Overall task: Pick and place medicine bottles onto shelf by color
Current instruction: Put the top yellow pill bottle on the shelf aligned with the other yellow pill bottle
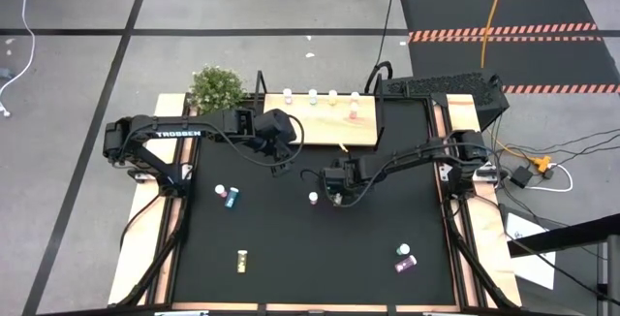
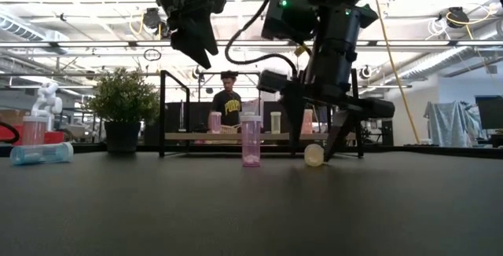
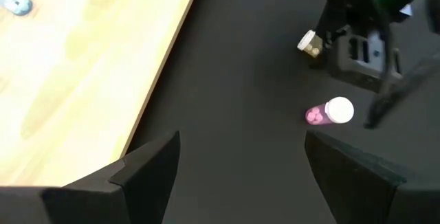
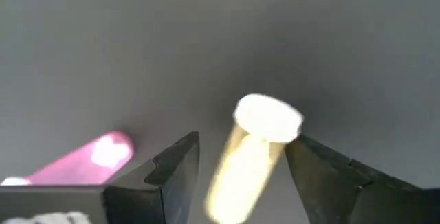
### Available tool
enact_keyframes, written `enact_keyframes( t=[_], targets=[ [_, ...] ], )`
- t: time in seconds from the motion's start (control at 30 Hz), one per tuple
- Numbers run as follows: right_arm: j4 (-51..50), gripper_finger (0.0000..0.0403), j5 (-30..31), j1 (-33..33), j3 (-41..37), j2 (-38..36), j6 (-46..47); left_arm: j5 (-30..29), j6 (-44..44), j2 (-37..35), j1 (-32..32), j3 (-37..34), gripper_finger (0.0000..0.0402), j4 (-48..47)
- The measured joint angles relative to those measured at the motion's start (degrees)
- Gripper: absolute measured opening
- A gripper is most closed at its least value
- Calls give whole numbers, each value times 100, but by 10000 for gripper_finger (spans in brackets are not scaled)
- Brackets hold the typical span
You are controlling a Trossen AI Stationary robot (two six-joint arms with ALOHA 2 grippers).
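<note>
Look at the near edge of the worktop first. A front yellow bottle (image 1: pixel 242 258) lies there alone, and off to the right a teal bottle (image 1: pixel 403 250) and a purple bottle (image 1: pixel 405 265) sit side by side. A bit further in, on the left, a small pink bottle (image 1: pixel 221 191) stands just beside a blue bottle (image 1: pixel 232 198) that lies on its side.

In the middle, a tall pink bottle (image 1: pixel 313 198) stands up. Your right gripper (image 1: pixel 337 198) is low, just beside it. Its jaws are spread, one on each side of a lying yellow bottle (image 4: pixel 254 148) — not yet pinching it, I think.

Your left gripper (image 1: pixel 281 166) hangs higher, near the shelf (image 1: pixel 320 134), with its jaws wide apart and nothing in them.

On the shelf stand a row of four bottles (image 1: pixel 312 95) and one more shelf pink bottle (image 1: pixel 354 112). So five look done and about seven are left — under half, I would say.

From above, the arm hides the lying yellow bottle; the right wrist view shows it between the jaws. The low view shows that it rests on the worktop, and a person (image 2: pixel 228 103) far behind the shelf.
</note>
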Motion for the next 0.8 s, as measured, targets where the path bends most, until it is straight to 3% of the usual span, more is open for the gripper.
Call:
enact_keyframes(
  t=[0.37,0.67,0.8],
  targets=[
    [0,203,118,546,-248,-29,465,-91,-36,0,34,1,315,33],
    [-253,105,396,519,-263,-24,51,-98,-9,0,188,1,315,151],
    [-247,88,590,540,-271,-78,-505,-101,-18,0,211,0,314,107]
  ],
)
